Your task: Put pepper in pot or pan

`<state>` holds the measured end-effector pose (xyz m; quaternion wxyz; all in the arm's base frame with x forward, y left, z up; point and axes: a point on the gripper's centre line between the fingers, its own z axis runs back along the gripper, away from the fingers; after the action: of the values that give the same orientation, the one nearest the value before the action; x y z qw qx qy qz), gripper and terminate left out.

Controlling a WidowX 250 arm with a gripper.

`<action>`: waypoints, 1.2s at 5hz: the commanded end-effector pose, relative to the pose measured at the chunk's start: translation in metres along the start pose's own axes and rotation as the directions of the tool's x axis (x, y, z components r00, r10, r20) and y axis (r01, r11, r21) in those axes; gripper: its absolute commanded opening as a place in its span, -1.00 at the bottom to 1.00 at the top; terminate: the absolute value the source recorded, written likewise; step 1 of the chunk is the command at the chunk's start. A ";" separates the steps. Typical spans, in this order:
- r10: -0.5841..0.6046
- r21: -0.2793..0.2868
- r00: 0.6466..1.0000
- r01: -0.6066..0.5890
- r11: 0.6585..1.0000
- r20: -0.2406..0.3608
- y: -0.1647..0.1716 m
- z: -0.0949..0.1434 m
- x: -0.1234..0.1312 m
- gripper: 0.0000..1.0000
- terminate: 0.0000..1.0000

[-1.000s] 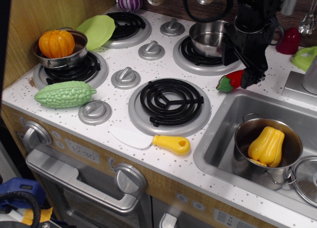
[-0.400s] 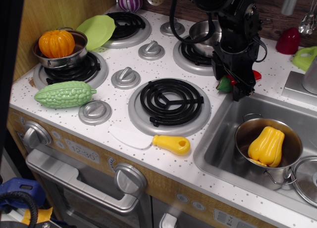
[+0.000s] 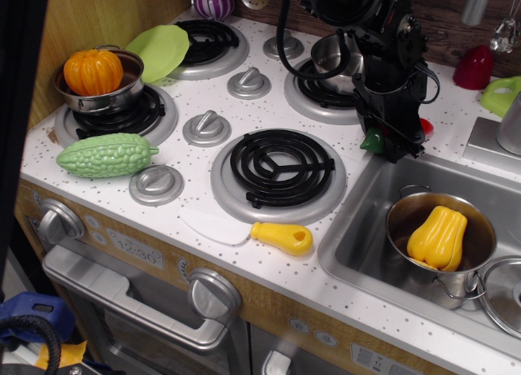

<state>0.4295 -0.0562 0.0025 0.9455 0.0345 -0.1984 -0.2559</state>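
The red chili pepper (image 3: pixel 424 127) lies on the counter between the back right burner and the sink. Only its green stem cap (image 3: pixel 372 141) on the left and a bit of red on the right show past the gripper. My black gripper (image 3: pixel 396 145) is down over the pepper's middle, its fingers straddling it. The frame does not show whether they have closed on it. The shiny steel pot (image 3: pixel 332 54) stands on the back right burner just behind the gripper, partly hidden by the arm.
A sink (image 3: pixel 366 228) at the right holds a loop-handled pot (image 3: pixel 480 228) with a yellow bell pepper (image 3: pixel 438 238). A yellow-handled knife (image 3: pixel 281 237) lies at the front. A green gourd (image 3: pixel 106 155), a pumpkin in a pot (image 3: pixel 94 71), a green plate (image 3: pixel 159 50) and a dark red pepper (image 3: pixel 475 66) are around.
The arm has moved down over the pepper. The gripper now covers the pepper's middle. The pepper has hardly moved.
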 end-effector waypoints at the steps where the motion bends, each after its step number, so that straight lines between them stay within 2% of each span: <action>1: -0.008 0.074 1.000 0.008 0.997 -0.003 0.009 0.030 0.017 -1.00 -1.00; 2: -0.038 0.148 0.998 0.046 0.988 -0.058 0.022 0.058 0.019 -1.00 -1.00; 3: -0.054 0.215 0.994 0.073 0.974 -0.094 0.033 0.075 0.017 -1.00 -1.00; 4: -0.077 0.255 0.989 0.107 0.961 -0.125 0.046 0.090 0.019 -1.00 -1.00; 6: -0.136 0.296 0.986 0.160 0.942 -0.100 0.093 0.092 0.024 -1.00 -1.00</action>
<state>0.4575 0.0242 0.0850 0.9134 0.2052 -0.1738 -0.3056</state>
